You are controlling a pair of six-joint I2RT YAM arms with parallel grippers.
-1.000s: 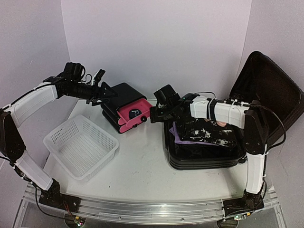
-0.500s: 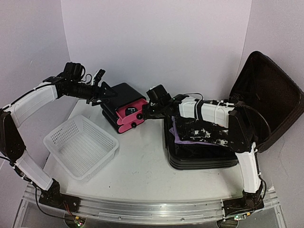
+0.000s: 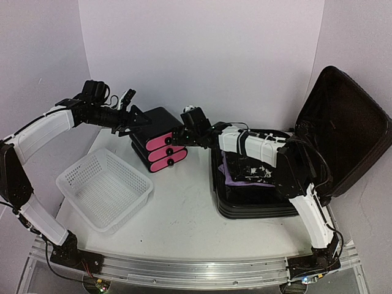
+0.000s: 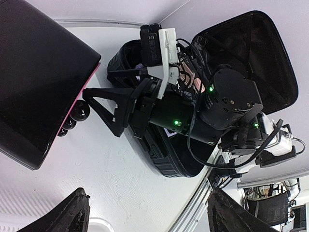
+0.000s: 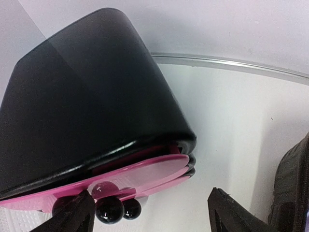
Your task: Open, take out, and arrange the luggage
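The large black ribbed hard-shell suitcase point(image 3: 260, 205) lies open, lid point(image 3: 343, 128) up, clothes point(image 3: 236, 177) inside, well behind the right claw point(image 3: 184, 136) along its outstretched arm. That claw's spread wide and empty, right at the front of the small black box with three pink drawers point(image 3: 160, 131). The left claw point(image 3: 130, 117), spread and empty too, hovers at the box's other side, white mesh plastic basket point(image 3: 130, 166) below it.

Plain lilac walls point(image 3: 202, 55), white table point(image 3: 184, 214)

Black ribbed luggage point(image 3: 257, 208), black box point(image 3: 156, 122) with pink drawers point(image 3: 164, 147), white mesh basket point(image 3: 104, 187), purple cloth point(image 3: 229, 177) inside
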